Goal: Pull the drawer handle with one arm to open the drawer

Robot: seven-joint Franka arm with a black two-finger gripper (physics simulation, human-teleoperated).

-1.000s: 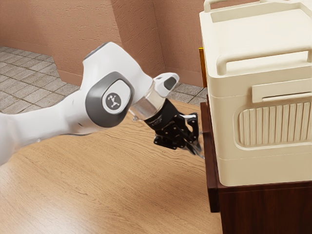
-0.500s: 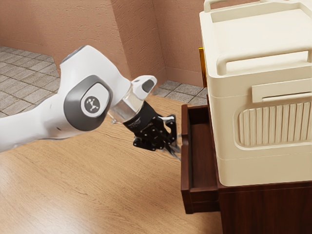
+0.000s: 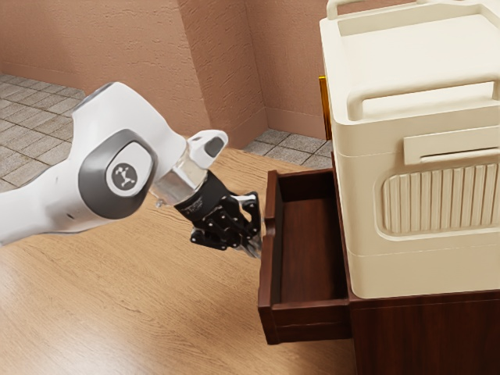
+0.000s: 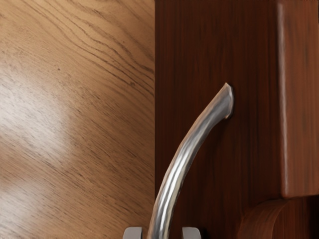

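The dark reddish-brown wooden drawer (image 3: 267,273) stands open, jutting from its matching cabinet (image 3: 430,340) toward the exterior view's left, over the light wood-grained surface (image 3: 141,305). The black two-finger gripper (image 3: 254,248) is at the drawer's front. In the wrist view, the curved, shiny silver metal handle (image 4: 177,172) is fixed to that front and runs down between the jaws; they look spread, with a gap on each side of the bar, though their contact lower down is hidden. A cream, box-shaped case (image 3: 418,207) rests on the cabinet.
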